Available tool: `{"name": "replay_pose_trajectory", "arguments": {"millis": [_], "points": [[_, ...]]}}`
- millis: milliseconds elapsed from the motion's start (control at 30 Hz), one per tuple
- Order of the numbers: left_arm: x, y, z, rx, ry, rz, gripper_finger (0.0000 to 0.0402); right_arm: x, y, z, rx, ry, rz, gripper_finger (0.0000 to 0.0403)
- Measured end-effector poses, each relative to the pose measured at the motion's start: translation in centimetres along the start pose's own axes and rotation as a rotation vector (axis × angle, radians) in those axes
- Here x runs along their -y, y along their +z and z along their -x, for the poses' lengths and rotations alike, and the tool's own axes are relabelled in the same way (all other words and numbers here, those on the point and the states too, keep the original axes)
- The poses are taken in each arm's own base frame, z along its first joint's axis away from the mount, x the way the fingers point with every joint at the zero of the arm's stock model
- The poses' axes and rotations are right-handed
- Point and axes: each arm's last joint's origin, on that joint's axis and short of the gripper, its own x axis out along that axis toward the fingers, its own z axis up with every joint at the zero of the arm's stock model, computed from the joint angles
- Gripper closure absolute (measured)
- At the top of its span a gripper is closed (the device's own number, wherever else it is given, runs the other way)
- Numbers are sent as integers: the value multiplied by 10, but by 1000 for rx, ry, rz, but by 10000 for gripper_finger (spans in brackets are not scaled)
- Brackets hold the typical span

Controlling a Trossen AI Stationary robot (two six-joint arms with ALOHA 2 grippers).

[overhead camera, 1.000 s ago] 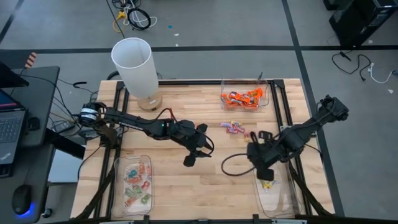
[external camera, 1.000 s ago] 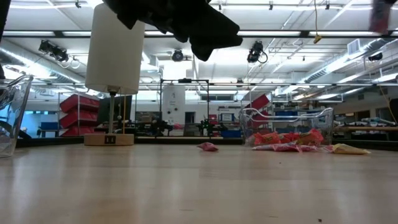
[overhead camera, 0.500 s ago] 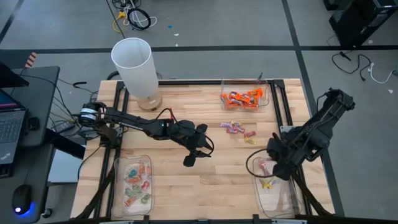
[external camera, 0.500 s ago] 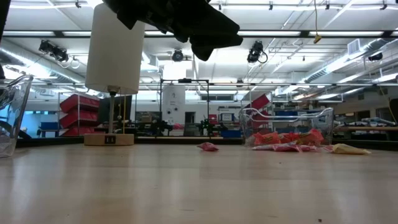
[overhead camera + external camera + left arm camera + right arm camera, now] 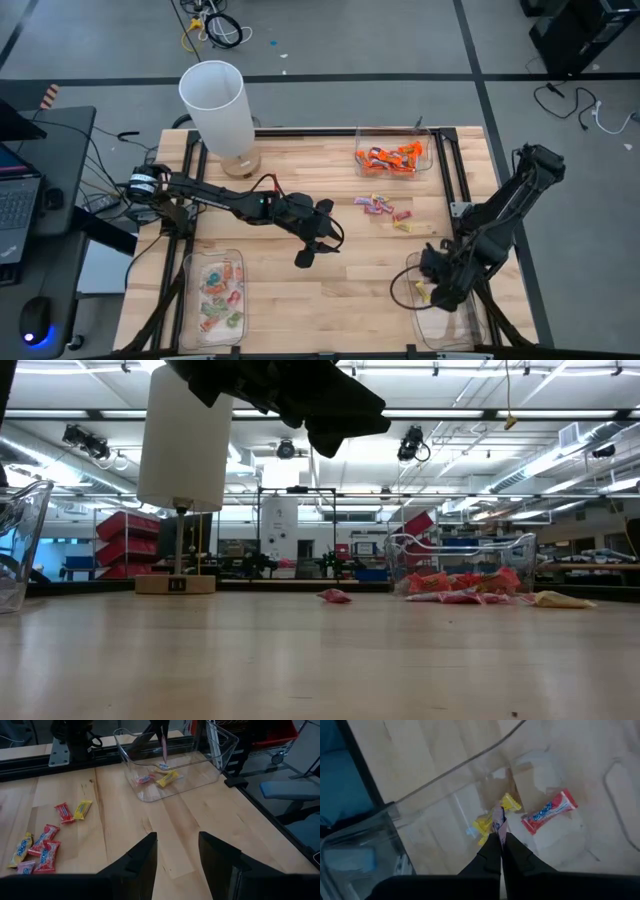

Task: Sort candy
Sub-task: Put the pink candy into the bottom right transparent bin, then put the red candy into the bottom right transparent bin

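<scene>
Several loose candies (image 5: pixel 385 210) lie on the wooden table right of centre; they also show in the left wrist view (image 5: pixel 42 850). My right gripper (image 5: pixel 433 290) hangs over the clear near-right tray (image 5: pixel 450 322), shut on one candy (image 5: pixel 498 816). On the tray floor below it lie a yellow candy (image 5: pixel 487 823) and a red one (image 5: pixel 549 811). My left gripper (image 5: pixel 177 860) waits open above the table's middle (image 5: pixel 306 250), touching nothing. My right gripper pinches a small pinkish candy by one end of its wrapper (image 5: pixel 499 819) between its two fingertips. The fingers come from above, pointing steeply down into the tray. The candy sticks out below the tips, clear of the tray floor.
A tray of orange candies (image 5: pixel 392 157) stands at the far right, and a tray of mixed candies (image 5: pixel 220 295) at the near left. A tall white cylinder on a wooden base (image 5: pixel 215 105) stands at the far left. Black rails (image 5: pixel 455 190) edge the table.
My right gripper has gone from beside the loose candies toward the table's near edge and down over the near-right tray, rolling its wrist on the way. It has stayed shut.
</scene>
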Motion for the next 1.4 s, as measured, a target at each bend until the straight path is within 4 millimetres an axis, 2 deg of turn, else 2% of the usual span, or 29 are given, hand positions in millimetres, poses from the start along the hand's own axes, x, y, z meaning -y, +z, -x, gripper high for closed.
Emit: {"name": "replay_pose_trajectory", "arguments": {"millis": [567, 800, 1200, 1400], "points": [[0, 0, 0, -4, 0, 0, 254, -16, 2, -42, -87, -110, 42, 398], [0, 0, 0, -3, 0, 0, 254, -16, 3, -43, -78, -110, 44, 394], [0, 0, 0, -5, -1, 2, 254, -11, 15, -43, -71, -122, 39, 334], [1, -4, 0, -43, -4, 16, 254, -14, 16, -34, -67, -111, 52, 327]]}}
